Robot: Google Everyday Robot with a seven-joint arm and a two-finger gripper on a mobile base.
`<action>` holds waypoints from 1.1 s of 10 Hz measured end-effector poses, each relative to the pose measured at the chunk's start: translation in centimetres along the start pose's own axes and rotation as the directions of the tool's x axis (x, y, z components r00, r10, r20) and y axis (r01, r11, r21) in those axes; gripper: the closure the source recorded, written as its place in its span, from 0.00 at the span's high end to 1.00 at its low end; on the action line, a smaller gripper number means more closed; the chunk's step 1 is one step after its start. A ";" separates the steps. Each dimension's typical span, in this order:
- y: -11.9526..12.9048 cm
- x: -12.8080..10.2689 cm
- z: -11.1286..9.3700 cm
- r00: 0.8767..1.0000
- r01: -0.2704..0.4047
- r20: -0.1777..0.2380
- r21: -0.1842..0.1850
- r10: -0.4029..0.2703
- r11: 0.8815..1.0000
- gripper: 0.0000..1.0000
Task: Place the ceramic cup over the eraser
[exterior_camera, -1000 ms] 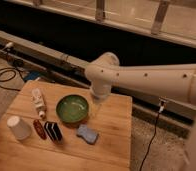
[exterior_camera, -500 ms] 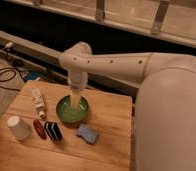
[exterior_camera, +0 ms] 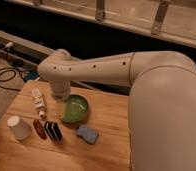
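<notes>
The ceramic cup (exterior_camera: 18, 127), plain white, stands mouth-down near the wooden table's left front. To its right the eraser (exterior_camera: 53, 131), a small black block with white stripes, lies on the table beside a red item (exterior_camera: 39, 129). My gripper (exterior_camera: 60, 95) hangs under the white arm's wrist, between the white tube (exterior_camera: 38, 102) and the left rim of the green bowl (exterior_camera: 74, 109). It is behind and to the right of the cup, apart from it, and holds nothing. The arm does not hide most of the gripper.
A blue-grey spongy pad (exterior_camera: 87, 133) lies right of the eraser. My bulky white arm (exterior_camera: 161, 100) covers the table's (exterior_camera: 106, 150) right side. Black cables (exterior_camera: 6, 77) lie on the floor at the left. A dark ledge runs behind the table.
My arm has swung left, from over the green bowl to the bowl's left rim by the tube. The objects on the table have not moved.
</notes>
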State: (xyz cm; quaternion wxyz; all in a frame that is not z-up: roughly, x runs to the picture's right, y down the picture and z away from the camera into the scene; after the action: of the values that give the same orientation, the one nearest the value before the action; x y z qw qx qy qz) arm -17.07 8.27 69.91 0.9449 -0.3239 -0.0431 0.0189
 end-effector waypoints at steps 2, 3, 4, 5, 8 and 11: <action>-0.3 0.4 0.0 1.000 -0.006 -0.004 0.005 0.006 1.000 0.80; -0.2 0.3 0.0 1.000 -0.004 -0.004 0.005 0.004 1.000 0.80; -0.1 0.2 0.0 1.000 -0.004 -0.002 0.003 0.004 1.000 0.80; -0.2 0.3 0.0 1.000 -0.006 -0.003 0.004 0.006 1.000 0.80; -0.5 0.5 0.3 1.000 -0.022 0.002 0.010 0.022 1.000 0.80; -4.2 -0.3 0.0 0.999 -0.054 -0.005 0.104 0.055 0.993 0.80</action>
State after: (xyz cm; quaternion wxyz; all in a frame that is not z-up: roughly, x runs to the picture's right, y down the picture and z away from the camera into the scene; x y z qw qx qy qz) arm -17.32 4.90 72.44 0.9598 -0.2753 -0.0298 0.0455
